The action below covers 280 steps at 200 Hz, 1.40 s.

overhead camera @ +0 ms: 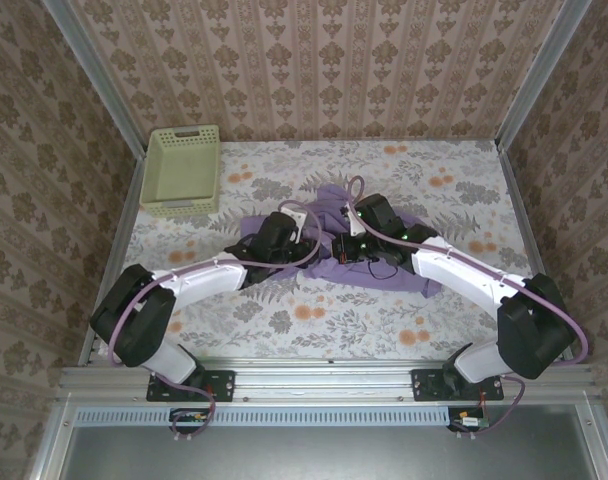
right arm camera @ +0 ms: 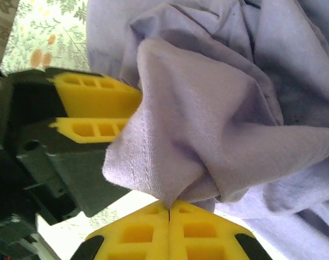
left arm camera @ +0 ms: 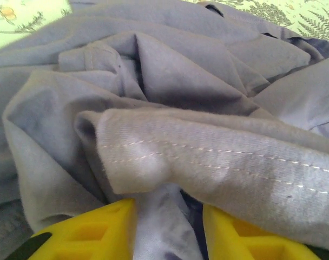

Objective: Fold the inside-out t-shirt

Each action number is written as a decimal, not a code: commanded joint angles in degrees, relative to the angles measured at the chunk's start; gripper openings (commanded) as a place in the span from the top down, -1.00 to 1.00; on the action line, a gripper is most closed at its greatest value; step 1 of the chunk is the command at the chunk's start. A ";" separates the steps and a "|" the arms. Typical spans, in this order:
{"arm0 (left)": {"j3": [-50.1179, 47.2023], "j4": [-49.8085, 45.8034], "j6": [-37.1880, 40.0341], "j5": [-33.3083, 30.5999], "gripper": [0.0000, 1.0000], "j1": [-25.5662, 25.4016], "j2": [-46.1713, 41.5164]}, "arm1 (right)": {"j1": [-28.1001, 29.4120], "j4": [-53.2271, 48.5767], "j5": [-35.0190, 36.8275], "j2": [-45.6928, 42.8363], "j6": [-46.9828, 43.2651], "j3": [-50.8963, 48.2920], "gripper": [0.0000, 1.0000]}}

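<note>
Right gripper (right arm camera: 170,208) is closed tight, its two fingers meeting on a peaked fold of the shirt (overhead camera: 329,200). The fold rises straight ahead of the fingertips and the rest of the cloth spills off to that gripper's right.

Left gripper (left arm camera: 169,230) stands narrowly parted, with loose cloth lying in the gap. I cannot tell whether it presses that cloth, which looks slack rather than pinched. Just ahead of and above its fingertips lies the stitched hem (left arm camera: 218,162), rolled into a thick band. The hem's long axis runs across the jaws, from the gripper's left out to its right and sloping slightly down. That crossing is what the next move seems to turn on. The band lies square to the fingers, so a short push forward and a close should catch it.

Both arms reach forward and inward from their bases, elbows out and wrists tipped down. They meet over the crumpled shirt at mid-counter (overhead camera: 314,310). The right wrist view shows the left gripper just to the left, its tips at the edge of the same bunch. The left gripper is the nearer one to the hem, and the right one serves as the anchor.
</note>
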 commanded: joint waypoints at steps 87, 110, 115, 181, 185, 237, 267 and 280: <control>4.28 3.32 -0.85 4.77 0.28 3.74 3.88 | -1.03 1.14 2.72 0.17 -0.09 -1.40 1.00; 6.52 1.38 0.31 4.63 0.52 3.61 3.84 | -2.48 1.14 3.17 1.79 0.26 -1.92 1.00; 6.87 0.88 0.49 4.45 0.58 3.65 3.86 | -2.71 1.15 3.30 2.14 0.24 -1.91 1.00; 11.74 -7.90 -1.15 8.94 1.00 3.51 -1.64 | -4.22 -0.37 8.11 6.10 -4.03 3.26 1.00; 12.07 -8.54 -1.68 9.43 1.00 3.46 -2.37 | -4.31 -0.23 8.67 6.38 -4.64 3.82 1.00; 11.85 -9.02 -6.29 10.59 1.00 3.74 -10.62 | -4.76 0.22 10.02 9.45 -8.82 9.12 0.40; 12.07 -8.32 -7.31 11.79 1.00 4.66 -9.83 | 1.52 0.56 19.81 2.27 -10.23 4.33 -0.09; 12.25 -8.04 -7.37 12.08 1.00 4.73 -9.91 | 4.54 2.20 22.28 -0.92 -9.92 1.08 -0.26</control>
